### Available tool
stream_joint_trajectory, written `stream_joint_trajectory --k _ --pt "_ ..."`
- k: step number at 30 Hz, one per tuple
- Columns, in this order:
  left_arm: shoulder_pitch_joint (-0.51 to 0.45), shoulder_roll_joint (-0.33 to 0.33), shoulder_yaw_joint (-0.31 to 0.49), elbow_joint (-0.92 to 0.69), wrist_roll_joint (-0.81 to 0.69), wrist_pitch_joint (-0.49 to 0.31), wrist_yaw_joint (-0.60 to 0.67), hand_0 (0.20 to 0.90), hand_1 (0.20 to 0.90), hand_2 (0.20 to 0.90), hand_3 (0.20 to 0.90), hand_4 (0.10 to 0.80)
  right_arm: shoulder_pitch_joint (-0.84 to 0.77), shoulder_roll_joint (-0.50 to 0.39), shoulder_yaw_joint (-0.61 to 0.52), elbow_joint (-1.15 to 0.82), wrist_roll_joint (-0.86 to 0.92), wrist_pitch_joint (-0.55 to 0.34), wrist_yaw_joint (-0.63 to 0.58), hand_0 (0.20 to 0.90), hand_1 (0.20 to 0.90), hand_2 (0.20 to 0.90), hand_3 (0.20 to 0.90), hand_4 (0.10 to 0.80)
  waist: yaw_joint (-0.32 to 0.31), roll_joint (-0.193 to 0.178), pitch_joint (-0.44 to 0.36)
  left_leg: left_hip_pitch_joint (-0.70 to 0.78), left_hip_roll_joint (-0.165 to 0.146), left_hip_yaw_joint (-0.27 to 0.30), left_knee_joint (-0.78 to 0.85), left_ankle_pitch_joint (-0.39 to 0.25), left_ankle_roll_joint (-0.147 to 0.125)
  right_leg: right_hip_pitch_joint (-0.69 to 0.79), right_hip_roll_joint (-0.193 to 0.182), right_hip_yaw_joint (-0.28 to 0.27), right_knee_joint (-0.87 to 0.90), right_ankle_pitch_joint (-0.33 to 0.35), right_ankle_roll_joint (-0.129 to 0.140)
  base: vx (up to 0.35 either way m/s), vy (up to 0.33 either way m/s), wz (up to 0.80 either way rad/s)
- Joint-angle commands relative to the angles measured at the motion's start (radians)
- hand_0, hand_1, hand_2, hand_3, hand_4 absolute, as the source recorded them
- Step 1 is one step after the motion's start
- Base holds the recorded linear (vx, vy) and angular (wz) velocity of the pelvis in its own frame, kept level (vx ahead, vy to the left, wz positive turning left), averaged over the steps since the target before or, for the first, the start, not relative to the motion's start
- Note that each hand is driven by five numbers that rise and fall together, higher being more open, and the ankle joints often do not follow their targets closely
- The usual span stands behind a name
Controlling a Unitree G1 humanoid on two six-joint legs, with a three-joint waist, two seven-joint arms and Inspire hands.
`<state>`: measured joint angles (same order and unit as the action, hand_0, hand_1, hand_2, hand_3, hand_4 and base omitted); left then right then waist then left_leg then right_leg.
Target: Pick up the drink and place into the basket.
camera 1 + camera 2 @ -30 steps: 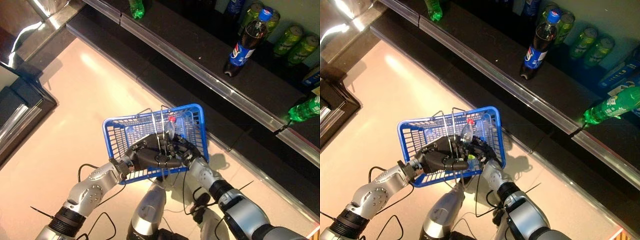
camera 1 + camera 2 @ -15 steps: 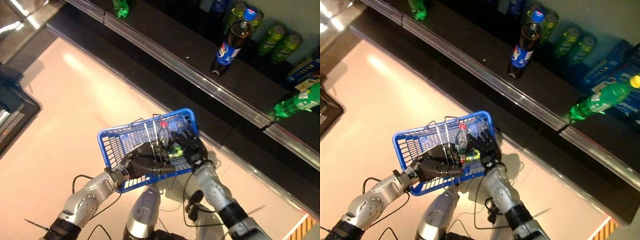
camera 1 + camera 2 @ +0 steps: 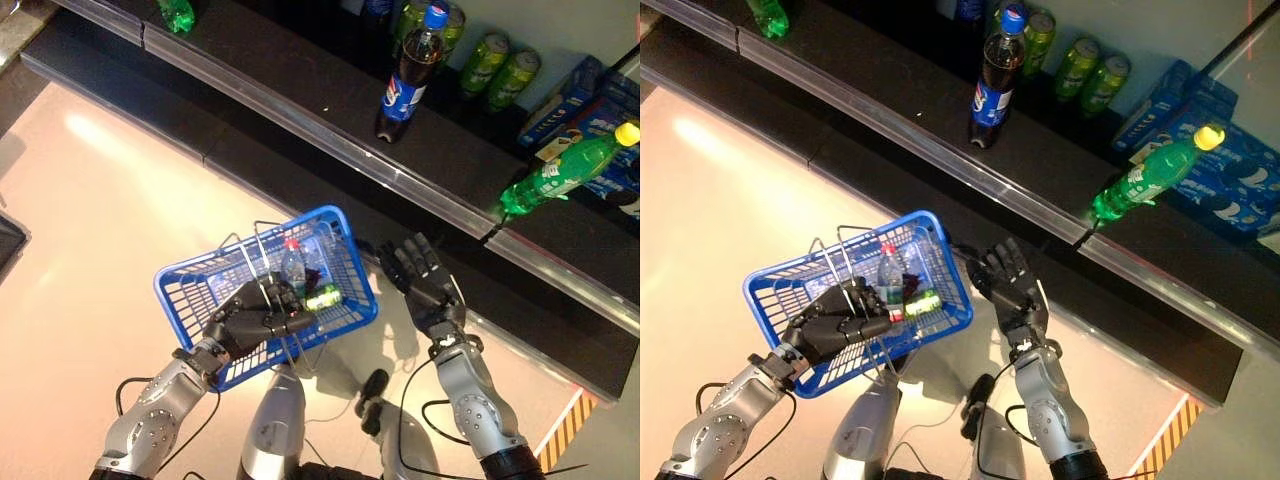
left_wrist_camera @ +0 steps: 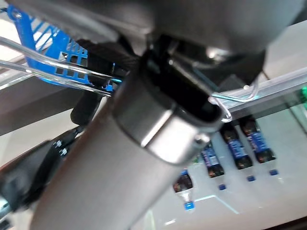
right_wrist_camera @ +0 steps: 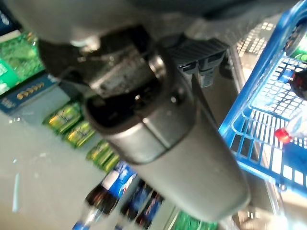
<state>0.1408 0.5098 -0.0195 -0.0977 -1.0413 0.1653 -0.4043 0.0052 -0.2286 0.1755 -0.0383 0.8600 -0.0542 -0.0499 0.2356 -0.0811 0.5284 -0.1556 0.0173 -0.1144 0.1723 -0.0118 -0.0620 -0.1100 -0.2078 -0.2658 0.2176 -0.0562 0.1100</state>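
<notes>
no readable text; cola bottle (image 3: pixel 406 72) label and blue boxes (image 3: pixel 1230 190) print too small.

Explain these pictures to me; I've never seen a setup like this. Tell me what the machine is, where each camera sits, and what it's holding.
This is a humanoid robot in front of a shop shelf. Two pictures come from cameras in its head, looking down; two sit on its wrists, so close that they mostly show the arms.

The left hand is curled round the wire handles of a blue basket, carrying it above the floor. Inside are a clear bottle with a red cap and a green can.

The right hand is open and empty, beside the basket.

On the dark shelf stand a cola bottle, green cans and a green bottle.
</notes>
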Motion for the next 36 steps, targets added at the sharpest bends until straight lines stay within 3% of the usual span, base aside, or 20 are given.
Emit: stream_joint_trajectory --k 1,7,8,14,19,23,30,36 --pt "-0.088 -0.074 0.142 -0.34 -0.127 -0.324 -0.164 0.3 0.3 0.3 0.2 0.1 0.06 -0.009 -0.001 -0.119 0.086 -0.063 0.177 0.9 0.9 0.9 0.9 0.8 -0.024 0.002 -0.198 -0.011 -0.008 0.036 0.039 0.015 0.053 0.076 -0.028 -0.002 -0.011 0.047 0.007 0.0 0.0 0.0" --pt "0.038 -0.119 0.182 -0.168 -0.08 -0.336 -0.09 0.3 0.3 0.3 0.2 0.1 0.18 0.013 -0.045 -0.029 0.145 -0.044 0.329 0.9 0.9 0.9 0.9 0.8 -0.049 0.0 -0.255 0.035 0.005 0.057 -0.012 0.021 0.051 0.102 -0.025 0.036 -0.063 0.063 0.017 0.034 0.003 -0.05" --pt "0.071 -0.15 0.186 -0.084 -0.051 -0.35 -0.05 0.3 0.3 0.3 0.2 0.1 0.208 0.012 -0.065 0.044 0.133 -0.027 0.36 0.9 0.9 0.9 0.9 0.8 -0.062 0.003 -0.282 0.057 0.012 0.066 -0.039 0.026 0.048 0.111 -0.024 0.056 -0.091 0.074 0.02 0.036 0.018 -0.14" --pt "0.105 -0.201 0.194 0.224 -0.01 -0.392 0.073 0.3 0.3 0.3 0.2 0.1 0.241 -0.001 -0.098 0.311 -0.001 -0.01 0.404 0.9 0.9 0.9 0.9 0.8 -0.104 0.008 -0.36 0.133 0.036 0.103 -0.154 0.051 0.03 0.147 -0.014 0.102 -0.187 0.109 0.026 0.025 0.005 -0.21" --pt "0.045 -0.224 0.17 0.584 0.123 -0.422 0.163 0.3 0.3 0.3 0.2 0.1 0.19 0.003 -0.089 0.624 -0.202 -0.03 0.301 0.9 0.9 0.9 0.9 0.8 -0.132 0.019 -0.419 0.192 0.06 0.132 -0.236 0.068 0.01 0.179 -0.004 0.112 -0.241 0.125 0.023 0.009 -0.024 -0.06" --pt "-0.048 -0.259 0.129 0.875 0.174 -0.387 0.215 0.3 0.3 0.3 0.2 0.1 0.098 0.0 -0.078 0.959 -0.443 -0.051 0.197 0.9 0.9 0.9 0.9 0.8 -0.144 0.038 -0.454 0.215 0.078 0.151 -0.26 0.067 -0.003 0.202 0.002 0.104 -0.268 0.13 0.019 -0.002 -0.032 -0.07" --pt "-0.106 -0.301 0.134 1.159 0.291 -0.366 0.305 0.3 0.3 0.3 0.2 0.1 0.075 0.029 -0.046 1.193 -0.687 -0.101 0.068 0.9 0.9 0.9 0.9 0.8 -0.164 0.05 -0.473 0.224 0.088 0.168 -0.26 0.059 -0.013 0.211 0.004 0.1 -0.293 0.137 0.017 -0.009 -0.009 0.01" --pt "-0.126 -0.323 0.116 1.302 0.316 -0.338 0.325 0.3 0.3 0.3 0.2 0.1 0.065 0.036 -0.066 1.284 -0.683 -0.059 0.038 0.9 0.9 0.9 0.9 0.8 -0.182 0.059 -0.48 0.231 0.096 0.184 -0.26 0.052 -0.017 0.217 0.006 0.097 -0.299 0.133 0.016 -0.011 -0.004 -0.04"
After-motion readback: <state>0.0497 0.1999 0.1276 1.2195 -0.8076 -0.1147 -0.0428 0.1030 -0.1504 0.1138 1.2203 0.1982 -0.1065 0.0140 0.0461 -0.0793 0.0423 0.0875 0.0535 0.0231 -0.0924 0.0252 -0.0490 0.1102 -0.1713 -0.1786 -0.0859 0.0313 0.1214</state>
